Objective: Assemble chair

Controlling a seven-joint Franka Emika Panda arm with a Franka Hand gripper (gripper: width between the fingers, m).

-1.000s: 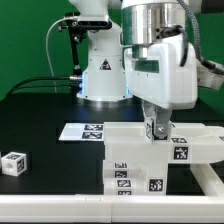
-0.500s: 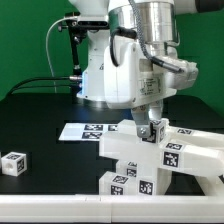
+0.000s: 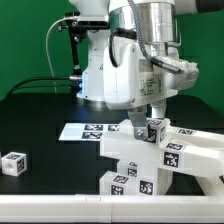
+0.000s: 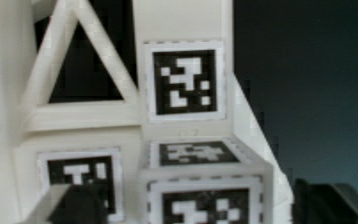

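Observation:
The chair's joined white parts (image 3: 160, 158) stand at the front on the exterior view's right, with tags on several faces. My gripper (image 3: 154, 128) is over their top and opening around a small tagged white cube (image 3: 156, 131) that sits against them. In the wrist view the cube (image 4: 202, 200) lies between my two dark fingers (image 4: 60, 205), with a tagged bar (image 4: 188, 85) and the X-braced frame (image 4: 83, 60) beyond it. A second loose tagged cube (image 3: 12, 163) lies on the black table at the exterior view's left.
The marker board (image 3: 85, 130) lies flat behind the chair parts. The arm's white base (image 3: 105, 80) stands at the back with black cables beside it. The table's front edge runs just below the chair parts.
The chair parts have turned and tilted under my gripper since a second ago. In the last half second the cube's tagged face has come more into view.

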